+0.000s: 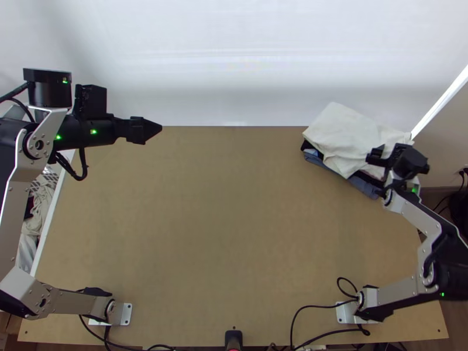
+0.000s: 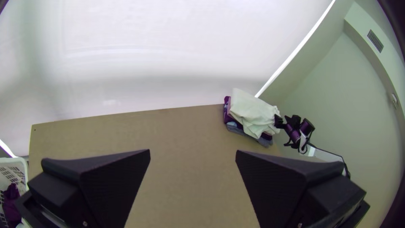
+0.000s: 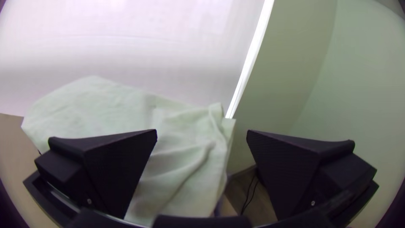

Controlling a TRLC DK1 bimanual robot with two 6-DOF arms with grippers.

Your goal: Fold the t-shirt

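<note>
Evidently the right gripper (image 3: 202, 135) has its fingers spread, with nothing pinched between them, over the near right part of the white cloth (image 1: 348, 137), which I take to be the t-shirt. That cloth lies at the table's (image 1: 205, 234) far right as a loosely folded bundle, wrinkled toward the right, on top of a stack of darker and blue folded clothes (image 1: 364, 186). Folding looks about done, so the step in hand seems to be leaving it neatly on the stack. To do that well, lift the spread fingers straight up before swinging away, since a sideways pull could hook a loose edge and drag the top layer off. Any tidying calls for a light, flat press on the wrinkles; a hard shove might slide the whole pile toward the table's edge. Well apart, at the far left, the left gripper (image 2: 193, 150) is spread and empty, near a white basket (image 2: 14, 160) holding more cloth, and is best kept clear.
</note>
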